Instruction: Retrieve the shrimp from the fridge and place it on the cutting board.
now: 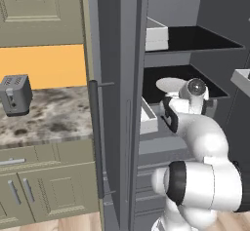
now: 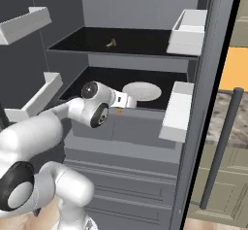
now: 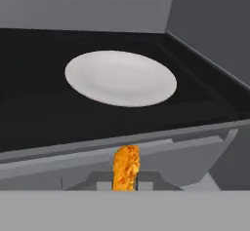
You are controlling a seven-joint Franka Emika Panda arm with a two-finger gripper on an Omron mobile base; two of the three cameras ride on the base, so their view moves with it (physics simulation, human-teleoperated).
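Hand view: gripper (image 3: 126, 185) clamped on the shrimp (image 3: 126, 167) — orange-pink piece upright between the tips, just in front of the fridge (image 2: 145, 127) shelf edge. White plate (image 3: 120, 77) lies on the dark shelf beyond. Right base view: small yellowish item (image 2: 112, 42) on the upper shelf, prob. food — too small to tell.
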